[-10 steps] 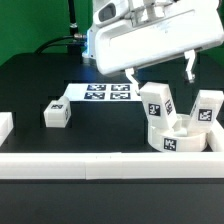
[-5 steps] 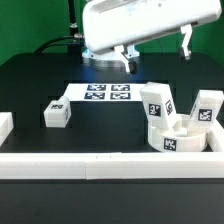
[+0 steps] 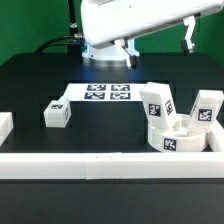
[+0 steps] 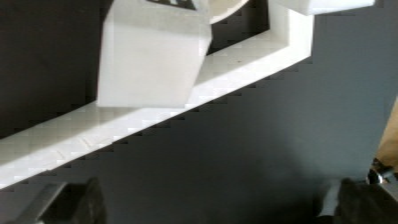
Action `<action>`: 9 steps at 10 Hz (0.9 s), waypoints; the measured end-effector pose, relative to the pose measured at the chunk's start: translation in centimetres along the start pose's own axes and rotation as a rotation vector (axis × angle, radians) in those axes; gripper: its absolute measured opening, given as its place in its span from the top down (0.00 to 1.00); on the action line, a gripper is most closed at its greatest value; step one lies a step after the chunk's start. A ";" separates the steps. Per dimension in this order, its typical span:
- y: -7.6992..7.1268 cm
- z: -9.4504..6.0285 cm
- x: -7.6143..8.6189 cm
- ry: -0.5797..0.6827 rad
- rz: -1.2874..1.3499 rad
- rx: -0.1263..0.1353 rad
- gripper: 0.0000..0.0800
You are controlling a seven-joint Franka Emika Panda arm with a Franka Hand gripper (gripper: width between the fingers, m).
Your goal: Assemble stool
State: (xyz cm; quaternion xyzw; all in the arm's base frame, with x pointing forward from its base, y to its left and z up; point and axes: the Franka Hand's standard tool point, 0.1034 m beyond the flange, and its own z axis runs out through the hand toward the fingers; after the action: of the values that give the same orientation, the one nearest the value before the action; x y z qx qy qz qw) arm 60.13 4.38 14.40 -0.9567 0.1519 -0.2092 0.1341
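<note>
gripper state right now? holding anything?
Gripper: open, jaws wide apart, holding nothing.

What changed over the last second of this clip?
The gripper lifted higher above the seat, open and empty; nothing was grasped or released. The seat, the two legs standing on it, the loose leg and the marker board stayed put.

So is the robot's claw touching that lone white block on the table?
Apart. The exterior view shows the open claw hanging high up, with a wide gap of air between it and the lone block lying below.
</note>
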 end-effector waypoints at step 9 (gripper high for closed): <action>-0.5 -0.1 -0.1 -0.474 -0.288 0.077 0.19</action>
State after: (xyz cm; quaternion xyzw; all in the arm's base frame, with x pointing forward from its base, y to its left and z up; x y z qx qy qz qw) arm 60.10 4.91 14.60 -0.9848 -0.0291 -0.0023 0.1712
